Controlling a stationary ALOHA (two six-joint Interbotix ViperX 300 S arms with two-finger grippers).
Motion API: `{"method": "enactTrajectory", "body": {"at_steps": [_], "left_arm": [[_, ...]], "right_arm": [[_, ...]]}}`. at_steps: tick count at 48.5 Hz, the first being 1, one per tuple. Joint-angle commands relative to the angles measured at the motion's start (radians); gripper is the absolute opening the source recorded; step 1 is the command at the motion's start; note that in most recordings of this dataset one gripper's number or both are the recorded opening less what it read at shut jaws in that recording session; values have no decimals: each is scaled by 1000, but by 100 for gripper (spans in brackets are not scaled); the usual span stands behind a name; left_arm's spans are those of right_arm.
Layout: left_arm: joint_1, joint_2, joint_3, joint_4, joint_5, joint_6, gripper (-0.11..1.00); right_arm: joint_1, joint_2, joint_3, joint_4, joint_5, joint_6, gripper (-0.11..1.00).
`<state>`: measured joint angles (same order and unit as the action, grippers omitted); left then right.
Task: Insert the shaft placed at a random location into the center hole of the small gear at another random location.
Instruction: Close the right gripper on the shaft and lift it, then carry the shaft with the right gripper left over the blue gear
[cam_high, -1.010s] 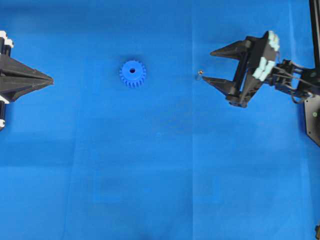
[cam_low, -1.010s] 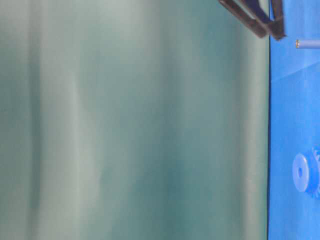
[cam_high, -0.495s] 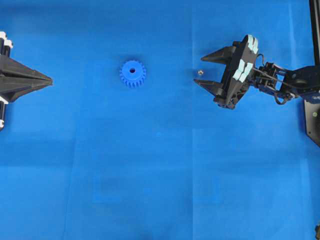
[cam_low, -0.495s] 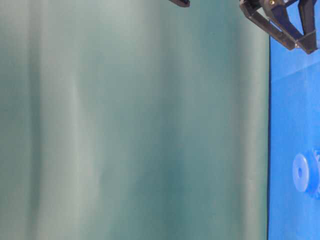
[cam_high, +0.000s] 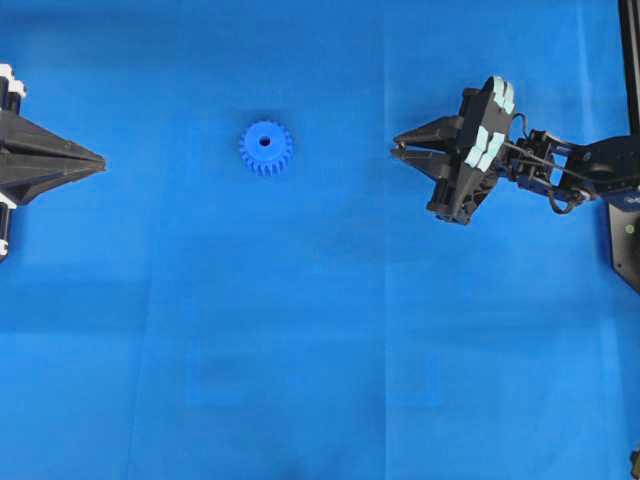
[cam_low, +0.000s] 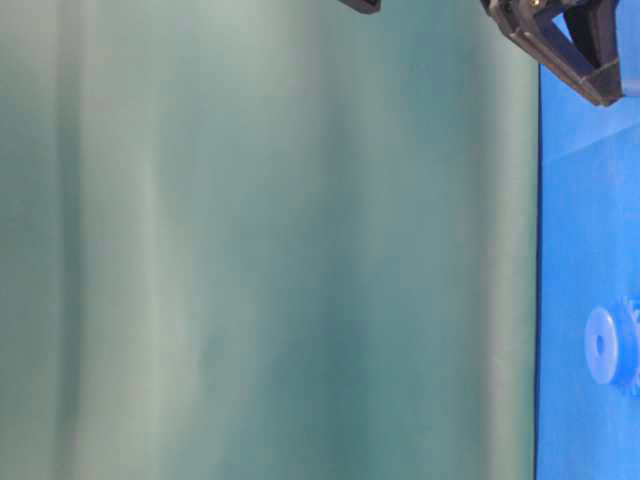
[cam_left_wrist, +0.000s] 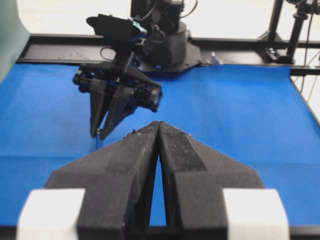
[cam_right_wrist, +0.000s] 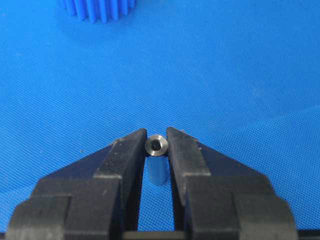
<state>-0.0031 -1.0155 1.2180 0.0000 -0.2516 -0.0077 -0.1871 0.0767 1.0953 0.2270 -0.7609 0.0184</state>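
Your right claw (cam_right_wrist: 156, 146) was clamped on the shaft (cam_right_wrist: 156, 145). In the right wrist view the little grey pin stood upright between the two black fingertips (cam_right_wrist: 127, 147), and both tips touched its sides. Its round top with a dark dot showed just at the tips. From above, the right claw (cam_high: 397, 150) pointed left, with its tips pinched almost together over the blue mat (cam_high: 320, 330), and the shaft showed as a small grey dot there. The gear (cam_high: 265, 148) lay flat on the mat, well apart from the right claw, to its left in the overhead view. Its hole (cam_high: 265, 141) faced up and had nothing in it. In the right wrist view only the gear's teeth (cam_right_wrist: 97, 10) showed at the top edge, far ahead of the shaft. Your left claw (cam_high: 100, 159) was at the left edge of the overhead view, well apart from the gear. Its fingers (cam_left_wrist: 175, 150) were pressed together and held nothing. In the left wrist view you could see the right claw (cam_left_wrist: 97, 134) reaching down to the mat across the table.
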Motion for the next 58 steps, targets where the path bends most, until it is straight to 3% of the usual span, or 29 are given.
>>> {"method": "enactTrajectory", "body": {"at_steps": [1, 8, 19, 27, 41, 58], "left_arm": [[0, 5, -12, -2, -5, -2, 0], [2, 5, -14, -2, 2, -2, 0], [2, 5, -14, -2, 8, -5, 0], [2, 8, -12, -2, 8, -5, 0], [0, 8, -12, -2, 8, -5, 0], [2, 3, -14, -2, 8, -5, 0]], "right_arm": [[5, -14, -11, -2, -5, 0, 4], [5, -77, -12, 2, 31, 0, 4], [5, -250, -25, 0, 196, -12, 4], [5, -299, -31, 2, 259, -20, 4], [5, -235, -110, -2, 267, -34, 4], [5, -58, -365, -8, 334, -103, 4]]}}
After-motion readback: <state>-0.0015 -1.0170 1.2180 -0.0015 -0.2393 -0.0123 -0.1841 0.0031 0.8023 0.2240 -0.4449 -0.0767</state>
